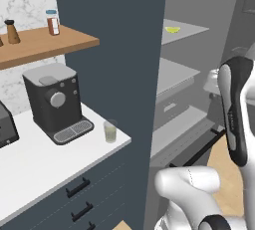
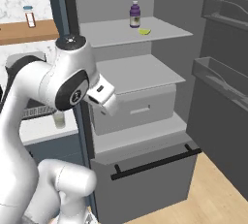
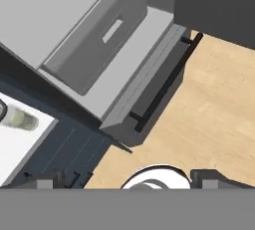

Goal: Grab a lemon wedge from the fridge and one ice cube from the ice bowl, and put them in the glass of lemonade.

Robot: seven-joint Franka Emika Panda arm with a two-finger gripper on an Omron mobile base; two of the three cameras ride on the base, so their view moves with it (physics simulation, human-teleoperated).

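Fridge (image 2: 160, 72) stands open: matte dark grey-blue shell, flat pale grey shelves, black bar handle on the bottom drawer. Lemon wedge (image 2: 145, 31), a small curved yellow-green sliver, lies on the top shelf beside a purple bottle (image 2: 135, 14); the clear glass of lemonade (image 1: 110, 131) sits at the white counter's (image 1: 35, 164) edge near the boxy coffee machine (image 1: 54, 102). Arm is bent at the elbow outside the fridge, hand angled down toward the floor, gripper (image 3: 124, 181) jaws spread wide, holding nothing.

coffee machine (image 1: 55, 101), purple bottle (image 2: 134, 14)

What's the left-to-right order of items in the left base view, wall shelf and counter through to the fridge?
Brown shaker → coffee machine → glass of lemonade → lemon wedge on a fridge shelf.
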